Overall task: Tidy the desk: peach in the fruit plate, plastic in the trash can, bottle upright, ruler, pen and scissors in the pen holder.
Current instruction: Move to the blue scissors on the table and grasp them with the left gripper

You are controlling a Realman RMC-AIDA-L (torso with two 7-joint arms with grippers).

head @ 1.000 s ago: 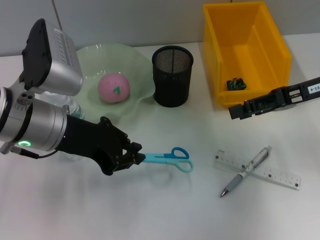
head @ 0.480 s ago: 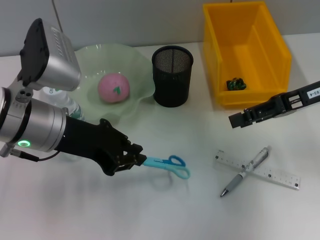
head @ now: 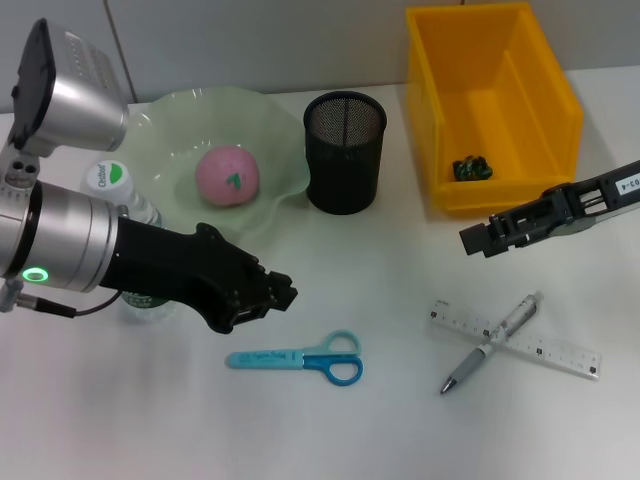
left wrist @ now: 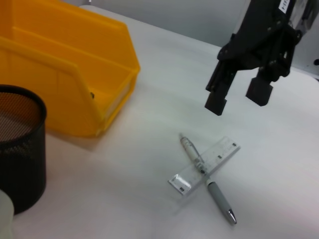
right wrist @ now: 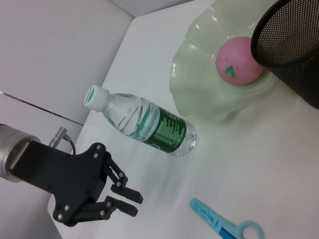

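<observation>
At table centre, blue-handled plastic scissors [head: 300, 358] lie flat, released at five o'clock of the empty, slightly parted left gripper [head: 282, 293]; the right gripper [head: 478, 238] hovers with fingers apart.

Bare bench [head: 400, 420] lay open around the scissors [head: 300, 358], with the left gripper [head: 283, 292] hanging just above and to their left. The pen holder [head: 344, 150] stood hemmed between the fruit plate [head: 270, 130] and the yellow bin [head: 490, 100]. The right gripper [head: 478, 237] hovered over the gap between bin and crossed pen [head: 490, 342] and ruler [head: 560, 352].

No legible text (labels blurred)
</observation>
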